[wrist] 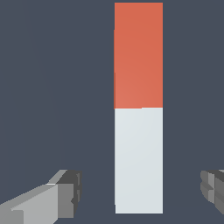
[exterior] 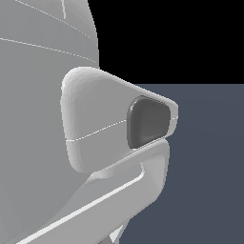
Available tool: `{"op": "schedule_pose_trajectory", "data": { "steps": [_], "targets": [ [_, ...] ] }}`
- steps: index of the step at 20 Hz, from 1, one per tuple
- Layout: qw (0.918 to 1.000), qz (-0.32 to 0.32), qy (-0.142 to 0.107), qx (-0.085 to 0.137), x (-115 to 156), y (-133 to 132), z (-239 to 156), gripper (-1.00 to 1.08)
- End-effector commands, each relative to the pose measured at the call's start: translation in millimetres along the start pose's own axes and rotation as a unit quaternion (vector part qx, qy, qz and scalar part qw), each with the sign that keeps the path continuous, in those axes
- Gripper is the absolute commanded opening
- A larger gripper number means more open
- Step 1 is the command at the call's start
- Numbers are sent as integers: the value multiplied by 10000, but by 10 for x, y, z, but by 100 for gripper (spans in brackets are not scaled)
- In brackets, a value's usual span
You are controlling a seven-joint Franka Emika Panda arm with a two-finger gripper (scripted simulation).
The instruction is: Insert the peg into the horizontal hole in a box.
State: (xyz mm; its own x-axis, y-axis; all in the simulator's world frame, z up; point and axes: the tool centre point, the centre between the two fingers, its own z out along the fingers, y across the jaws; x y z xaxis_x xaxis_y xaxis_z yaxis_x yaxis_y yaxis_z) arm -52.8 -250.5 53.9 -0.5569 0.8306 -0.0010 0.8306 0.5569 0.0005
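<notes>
In the wrist view the peg (wrist: 138,108) is seen lying flat on a dark slate-blue floor (wrist: 52,87), full length in frame; one half is orange-red, the other pale grey-white, and the two halves are joined at about mid-length. The gripper (wrist: 140,192) is held above the peg with its jaws wide apart; one fingertip (wrist: 65,192) is seen on one side of the peg and the other fingertip at the opposite frame edge, only partly in view. The pale half of the peg is placed between the two fingers; the orange-red half is extended well beyond them. A clear strip of floor is visible between each fingertip and the peg, so no contact is recorded on either side; the peg is not gripped. The peg is set about midway between the one finger and the other. The long axis of the peg is set across the line joining the fingertips.

The exterior view is largely blocked by the arm (exterior: 71,143), a pale grey body with a dark grey oval inset, seen at close range; a portion of floor is shown at the exterior view's right below a black background; the peg, the gripper, the box and the hole cannot be seen in that view.
</notes>
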Motion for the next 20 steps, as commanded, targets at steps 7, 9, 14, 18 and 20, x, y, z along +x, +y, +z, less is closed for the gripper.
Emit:
{"op": "schedule_pose_trajectory", "data": {
  "steps": [7, 9, 14, 18, 20],
  "targets": [
    [10000, -10, 5, 2, 2, -1, 340, 100],
    [10000, -12, 5, 2, -2, 4, 358, 100],
    [10000, -12, 5, 2, -3, 5, 360, -100],
    [10000, -12, 5, 2, -3, 5, 360, -100],
    [10000, -12, 5, 2, -3, 5, 360, -100]
  ]
}}
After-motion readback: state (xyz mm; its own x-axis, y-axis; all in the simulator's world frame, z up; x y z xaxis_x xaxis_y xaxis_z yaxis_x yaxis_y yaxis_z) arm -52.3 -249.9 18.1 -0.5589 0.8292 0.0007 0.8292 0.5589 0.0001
